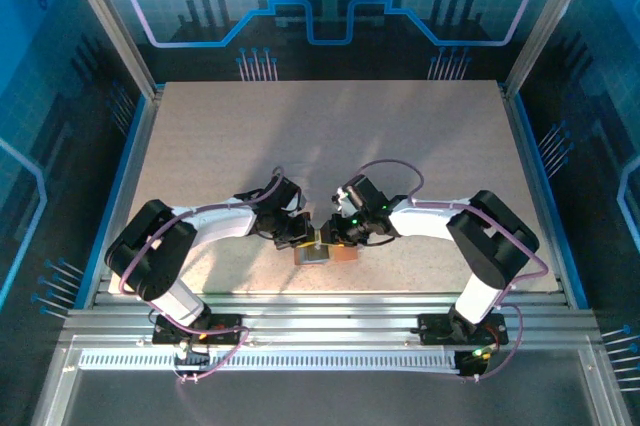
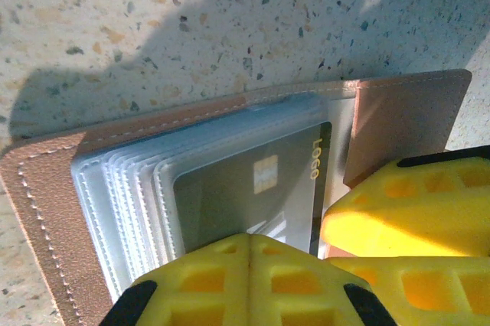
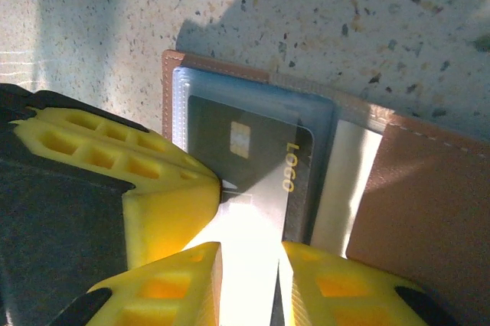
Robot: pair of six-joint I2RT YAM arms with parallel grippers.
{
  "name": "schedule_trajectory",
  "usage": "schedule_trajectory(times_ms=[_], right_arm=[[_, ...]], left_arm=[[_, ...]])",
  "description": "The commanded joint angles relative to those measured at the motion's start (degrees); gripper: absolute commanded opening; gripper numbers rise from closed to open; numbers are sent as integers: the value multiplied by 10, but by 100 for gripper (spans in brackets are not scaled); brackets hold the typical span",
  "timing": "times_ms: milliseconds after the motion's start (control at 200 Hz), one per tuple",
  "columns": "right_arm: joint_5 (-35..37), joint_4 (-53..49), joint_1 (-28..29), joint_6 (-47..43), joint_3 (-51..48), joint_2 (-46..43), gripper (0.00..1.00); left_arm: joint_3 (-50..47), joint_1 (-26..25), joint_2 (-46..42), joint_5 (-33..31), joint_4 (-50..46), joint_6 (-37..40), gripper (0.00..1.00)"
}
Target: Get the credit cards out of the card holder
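The card holder (image 1: 322, 251) lies open at the worktop's (image 1: 330, 146) 6 o'clock edge. The left claw (image 2: 246, 257), closed tight, pins its clear sleeves (image 2: 138, 188) from 9 o'clock. The right claw (image 3: 249, 265), jaws narrow, meets the grey card (image 3: 245, 158) from 3 o'clock; glare hides whether it grips. If the pin slips, the card holder would likely drag along.

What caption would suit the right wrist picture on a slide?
Right pincer and left pincer meet over a grey card in the open card holder.
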Motion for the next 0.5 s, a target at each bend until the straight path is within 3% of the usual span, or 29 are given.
schedule_trajectory(times_ms=[0, 495], right_arm=[[-1, -12, 0, -5, 4, 12, 26], [35, -74, 12, -26, 27, 10, 27]], left_arm=[[-3, 1, -4, -9, -35, 9, 0], [-5, 3, -5, -11, -34, 8, 0]])
